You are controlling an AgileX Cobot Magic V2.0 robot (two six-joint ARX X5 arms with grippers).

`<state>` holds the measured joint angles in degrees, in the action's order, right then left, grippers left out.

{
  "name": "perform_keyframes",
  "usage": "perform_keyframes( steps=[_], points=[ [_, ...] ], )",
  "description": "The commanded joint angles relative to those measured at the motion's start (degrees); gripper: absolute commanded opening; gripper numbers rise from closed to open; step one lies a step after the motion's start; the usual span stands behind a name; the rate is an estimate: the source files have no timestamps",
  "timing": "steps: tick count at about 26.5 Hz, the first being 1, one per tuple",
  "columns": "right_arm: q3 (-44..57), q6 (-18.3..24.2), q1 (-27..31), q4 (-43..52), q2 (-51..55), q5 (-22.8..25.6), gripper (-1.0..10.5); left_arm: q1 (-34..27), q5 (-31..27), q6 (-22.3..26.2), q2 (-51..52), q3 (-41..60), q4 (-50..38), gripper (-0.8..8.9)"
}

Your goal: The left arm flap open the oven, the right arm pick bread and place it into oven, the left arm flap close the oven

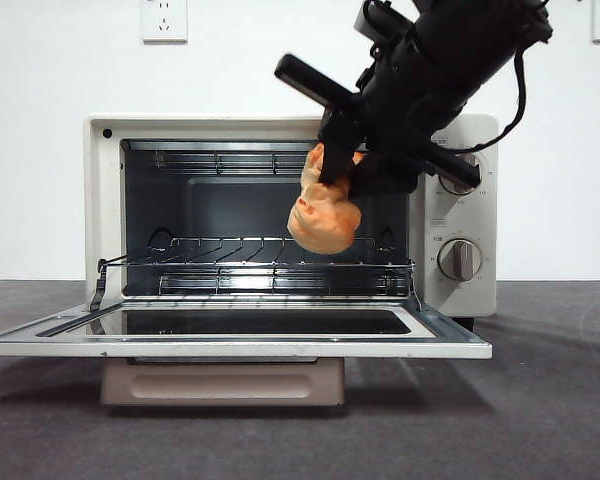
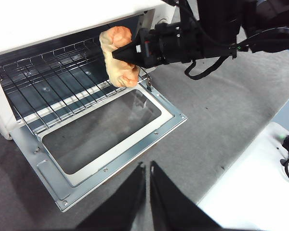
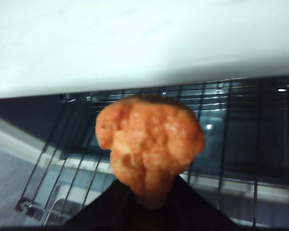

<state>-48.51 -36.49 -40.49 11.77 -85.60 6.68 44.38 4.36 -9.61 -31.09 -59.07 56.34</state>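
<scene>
Right gripper is clamped on the bread, jaws pinching the loaf around its middle so bread sticks out on both sides, and it's carrying it right into the mouth of the oven! From the front, the loaf dangles in the right half of the opening, clear above the wire rack, not touching it yet. Over on the left wrist view you get the same story from the side: bread gripped at the tip of the dark arm, hovering just over the front edge of the rack, above the hinge line of the door. The right wrist view shows the bread in the middle of the frame, with the rack bars behind and below it.

So where are we? Door's flapped fully down and lying flat, so step one looks done. Pick looks done too, since the loaf is up in the air in a firm pinch. What's left: carry it deeper, lower it onto the rack, let go, pull the arm out. Then the door has to swing back up.

Left gripper is waiting out in front of the oven, well apart from the open door, jaws drawn nearly together with only a thin slit between them, holding nothing. It looks parked until the right arm clears the opening
</scene>
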Motion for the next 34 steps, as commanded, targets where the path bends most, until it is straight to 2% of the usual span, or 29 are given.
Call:
perform_keyframes(
  steps=[1,3,17,30,34],
  points=[
    [-0.83,-0.83,-0.5,2.75,-1.11,1.18,0.3,0.48,-0.17,0.57,-0.22,-1.2,-0.61,0.2],
    [-0.83,-0.81,-0.46,4.44,-1.66,1.57,0.4,0.48,-0.17,0.57,-0.22,-1.2,-0.57,0.2],
    [-0.83,-0.81,-0.22,4.96,-3.15,0.9,4.1,0.48,-0.17,0.55,-0.22,-1.2,-0.55,0.2],
    [-2.21,-0.17,0.33,2.34,-0.94,-2.36,4.2,0.48,-0.22,0.94,-0.28,-1.2,-0.63,0.2],
    [-2.23,-0.68,-0.2,-3.21,3.82,-2.16,4.2,0.48,-3.61,2.43,-0.39,-1.2,-0.63,0.2]
  ],
)
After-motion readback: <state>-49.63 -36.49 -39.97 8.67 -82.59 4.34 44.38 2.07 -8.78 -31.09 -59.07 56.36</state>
